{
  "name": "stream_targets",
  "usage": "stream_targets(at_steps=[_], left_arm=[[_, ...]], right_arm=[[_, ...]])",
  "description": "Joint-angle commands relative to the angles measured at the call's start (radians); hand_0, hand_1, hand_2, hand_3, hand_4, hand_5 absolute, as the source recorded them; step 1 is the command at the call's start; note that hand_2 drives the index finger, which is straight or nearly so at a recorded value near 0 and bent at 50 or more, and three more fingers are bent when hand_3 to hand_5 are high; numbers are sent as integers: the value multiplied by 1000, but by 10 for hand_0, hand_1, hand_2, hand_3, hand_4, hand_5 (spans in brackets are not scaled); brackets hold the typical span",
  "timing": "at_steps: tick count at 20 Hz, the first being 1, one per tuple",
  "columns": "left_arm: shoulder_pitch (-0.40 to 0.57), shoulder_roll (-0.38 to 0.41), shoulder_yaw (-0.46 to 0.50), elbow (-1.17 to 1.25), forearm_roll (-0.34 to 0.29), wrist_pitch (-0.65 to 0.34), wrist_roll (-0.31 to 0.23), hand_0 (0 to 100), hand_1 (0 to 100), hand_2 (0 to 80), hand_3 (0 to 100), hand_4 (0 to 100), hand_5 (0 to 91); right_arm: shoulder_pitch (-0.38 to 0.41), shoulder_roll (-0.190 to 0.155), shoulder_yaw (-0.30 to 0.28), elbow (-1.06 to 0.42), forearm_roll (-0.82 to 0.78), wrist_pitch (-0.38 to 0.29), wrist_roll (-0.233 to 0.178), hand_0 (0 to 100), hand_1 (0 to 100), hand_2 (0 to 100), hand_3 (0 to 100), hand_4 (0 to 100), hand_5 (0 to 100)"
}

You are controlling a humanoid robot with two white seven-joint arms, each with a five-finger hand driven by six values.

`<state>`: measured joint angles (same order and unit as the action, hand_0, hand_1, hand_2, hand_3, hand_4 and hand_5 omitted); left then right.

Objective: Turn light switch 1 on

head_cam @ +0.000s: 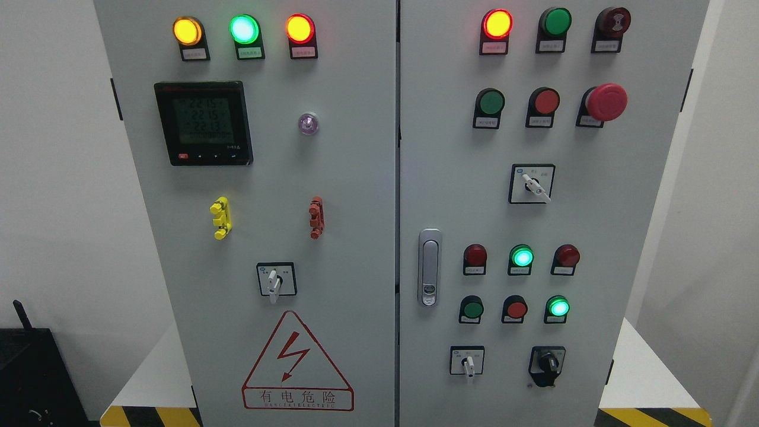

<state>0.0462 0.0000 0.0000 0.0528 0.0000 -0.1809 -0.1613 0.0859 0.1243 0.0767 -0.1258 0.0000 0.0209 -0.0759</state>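
A: What is the room like?
B: White wall (59, 178) behind, a black box (29, 379) low at the left, and a grey cabinet (356, 89) with two doors filling the middle. It stands on a white base (637, 367) edged with a yellow-black stripe (148, 416).

A: The left door?
B: Along the top, an amber lamp (187, 31), a green lamp (244, 28) and a red lamp (300, 28), all lit. Below them is a meter (203, 123) with a lit screen, and a small clear lamp (308, 123) to its right. Lower down are a yellow clip (220, 217) and a red clip (316, 217). Under those, the left switch (273, 283) has its white lever pointing down, just above the warning sign (296, 365).

A: And the right door?
B: A metal handle (429, 267) sits near its left edge. At the top left a red light (497, 24) glows. The mushroom button (606, 101) stands at the upper right. The upper switch (532, 185) has its lever turned down to the right. Below it are two rows of round lights and buttons, with two glowing green. At the bottom, the lower switch (468, 362) points down, and the black knob (547, 363) is to its right.

A: Which is light switch 1?
B: I cannot tell; the labels are too small to read.

A: The fingers?
B: Neither hand shows, so their state cannot be told.
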Motion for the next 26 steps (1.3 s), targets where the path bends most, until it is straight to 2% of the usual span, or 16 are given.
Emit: stream_targets(at_steps=[1,10,18,20,24,26], left_arm=[[3,14,-11,-1,-25,-2,0,290,0,0,0,0,0],[3,15,-11,-10,-26,-3,3,292,0,0,0,0,0],[136,34,-5,-391,-46,-11,39,290,28,0,0,0,0],[168,34,2,-485,-46,-50,40,294,35,0,0,0,0],[187,40,54,-582,-46,-228,37,302,53,0,0,0,0],[199,38,66,-690,-46,-259,37,305,83,0,0,63,0]], right_arm=[[0,0,0,0,-25,1,1,0,0,0,0,0,0],[0,0,0,0,-25,1,1,0,0,0,0,0,0],[0,0,0,0,-25,1,1,0,0,0,0,0,0],[0,0,0,0,-25,-1,1,0,0,0,0,0,0],[0,0,0,0,-25,1,1,0,0,0,0,0,0],[0,0,0,0,-25,1,1,0,0,0,0,0,0]])
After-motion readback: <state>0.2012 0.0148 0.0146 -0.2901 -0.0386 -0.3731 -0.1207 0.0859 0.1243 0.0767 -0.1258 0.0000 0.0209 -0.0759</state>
